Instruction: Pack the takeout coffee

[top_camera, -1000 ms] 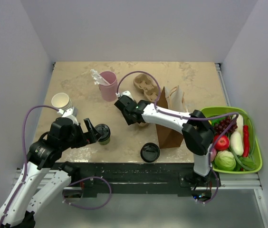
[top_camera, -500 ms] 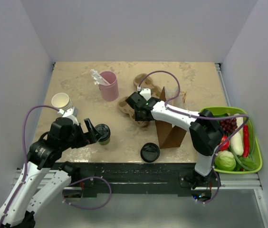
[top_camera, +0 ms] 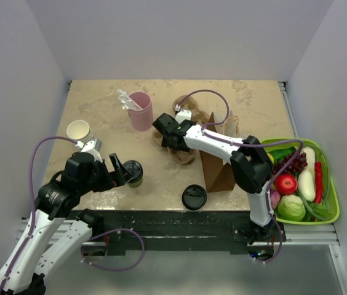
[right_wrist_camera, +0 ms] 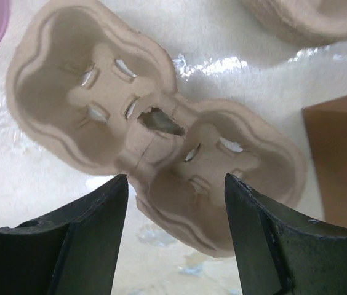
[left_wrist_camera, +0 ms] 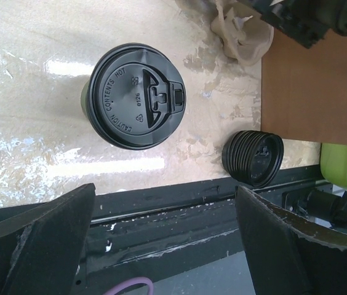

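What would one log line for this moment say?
left claw: open, facing takeout coffee | right claw: open over cup carrier | packed: no

Coffee (top_camera: 133, 173): one small paper cup, olive-green sides, round black plastic lid fitted, embossed caution lettering on top. Upright on the worktop (top_camera: 99, 110), front-left area, near its front edge.

On the bench (top_camera: 99, 104) the coffee cup (top_camera: 133, 173) stands front left; the lids (top_camera: 194, 196) lie to its right; the bag (top_camera: 218, 171) stands just behind the lids; the basket (top_camera: 335, 209) sits far right.
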You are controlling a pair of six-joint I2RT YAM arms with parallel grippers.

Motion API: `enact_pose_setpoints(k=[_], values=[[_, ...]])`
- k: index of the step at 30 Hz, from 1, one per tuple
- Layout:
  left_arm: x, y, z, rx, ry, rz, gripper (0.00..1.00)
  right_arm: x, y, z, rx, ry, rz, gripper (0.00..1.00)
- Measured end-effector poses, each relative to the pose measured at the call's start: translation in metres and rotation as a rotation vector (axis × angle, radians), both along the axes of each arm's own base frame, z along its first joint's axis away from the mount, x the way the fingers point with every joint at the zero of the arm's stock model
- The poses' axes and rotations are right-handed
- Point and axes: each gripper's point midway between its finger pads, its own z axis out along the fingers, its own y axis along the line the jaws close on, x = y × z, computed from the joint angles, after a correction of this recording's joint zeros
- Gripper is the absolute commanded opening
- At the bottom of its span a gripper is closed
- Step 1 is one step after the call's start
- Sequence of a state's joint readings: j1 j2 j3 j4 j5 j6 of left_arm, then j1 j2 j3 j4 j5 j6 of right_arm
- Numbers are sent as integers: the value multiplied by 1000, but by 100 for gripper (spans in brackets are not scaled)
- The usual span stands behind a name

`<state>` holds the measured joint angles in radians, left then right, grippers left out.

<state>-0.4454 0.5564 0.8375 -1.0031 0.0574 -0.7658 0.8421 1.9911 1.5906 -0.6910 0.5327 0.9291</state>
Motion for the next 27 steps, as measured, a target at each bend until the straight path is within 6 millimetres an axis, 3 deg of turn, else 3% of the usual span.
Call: enact_pose_setpoints(k=[13, 18, 21, 27], values=[[-2, -2, 0, -8, 4, -12, 100, 17, 5, -31, 78, -31, -284, 65], [-2, -2, 0, -8, 4, -12, 100, 17, 7, -46, 66, -16, -299, 50], [-2, -2, 1, -9, 3, -13, 100, 20, 8, -45, 72, -27, -303, 43], [-2, -2, 1, -12, 2, -15, 100, 21, 7, -31, 50, -51, -254, 46]])
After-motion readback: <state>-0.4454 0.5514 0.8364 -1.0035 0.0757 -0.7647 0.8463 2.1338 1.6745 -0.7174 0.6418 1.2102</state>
